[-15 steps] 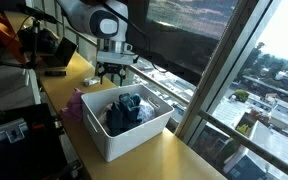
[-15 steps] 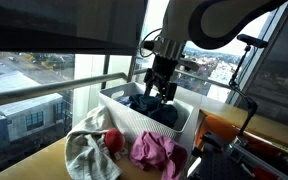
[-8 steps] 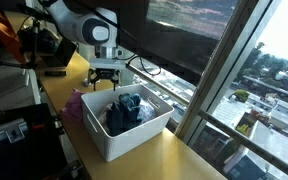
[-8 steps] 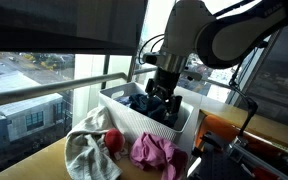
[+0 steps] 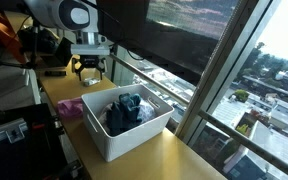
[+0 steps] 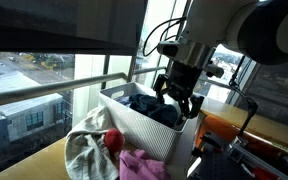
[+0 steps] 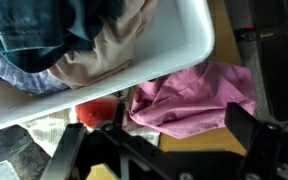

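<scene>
Gripper (image 5: 88, 73) moved beyond bin (image 5: 124, 143) — jaws apart.

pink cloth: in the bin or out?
Out. The pink cloth lies crumpled on the table beside the white bin, right under the open claw.

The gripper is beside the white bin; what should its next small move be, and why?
Probably lower straight down: the open gripper hovers above the crumpled pink cloth, which lies untouched beside the white plastic bin.
</scene>
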You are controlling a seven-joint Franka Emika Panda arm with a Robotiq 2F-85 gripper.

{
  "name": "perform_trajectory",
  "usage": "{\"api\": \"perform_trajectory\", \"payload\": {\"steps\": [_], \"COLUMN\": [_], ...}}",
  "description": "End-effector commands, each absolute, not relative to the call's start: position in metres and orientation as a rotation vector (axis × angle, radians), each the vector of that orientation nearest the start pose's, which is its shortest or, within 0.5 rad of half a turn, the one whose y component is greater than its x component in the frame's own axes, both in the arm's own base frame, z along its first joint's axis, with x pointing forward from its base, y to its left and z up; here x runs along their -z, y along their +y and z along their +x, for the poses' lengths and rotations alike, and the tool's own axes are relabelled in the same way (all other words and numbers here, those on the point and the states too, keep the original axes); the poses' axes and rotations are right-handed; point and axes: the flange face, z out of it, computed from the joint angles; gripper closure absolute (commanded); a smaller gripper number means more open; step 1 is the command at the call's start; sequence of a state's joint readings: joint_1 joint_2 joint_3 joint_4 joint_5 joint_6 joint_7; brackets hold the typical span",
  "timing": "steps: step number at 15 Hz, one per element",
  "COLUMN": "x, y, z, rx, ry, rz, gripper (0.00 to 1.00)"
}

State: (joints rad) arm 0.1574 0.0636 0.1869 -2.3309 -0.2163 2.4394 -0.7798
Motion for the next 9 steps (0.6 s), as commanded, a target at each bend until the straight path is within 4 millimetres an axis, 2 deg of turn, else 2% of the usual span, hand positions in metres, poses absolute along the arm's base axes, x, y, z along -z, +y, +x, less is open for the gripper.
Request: {"api": "perform_trajectory", "payload": {"steps": [1,5,7,9], "x": [-0.302,-0.283,-0.271,-0.251], "y": [0.198,0.232,0.244,0.249], "z": [0.459,0.438,0.438,0.447], "rx": [0.045,0.039,0.025,0.000], "ry": [-2.044,-2.111,-2.141,-2.170], "rz": [-2.599,-2.548,-2.533,-2.530], "gripper": [0.00,0.00,0.00,0.00]}}
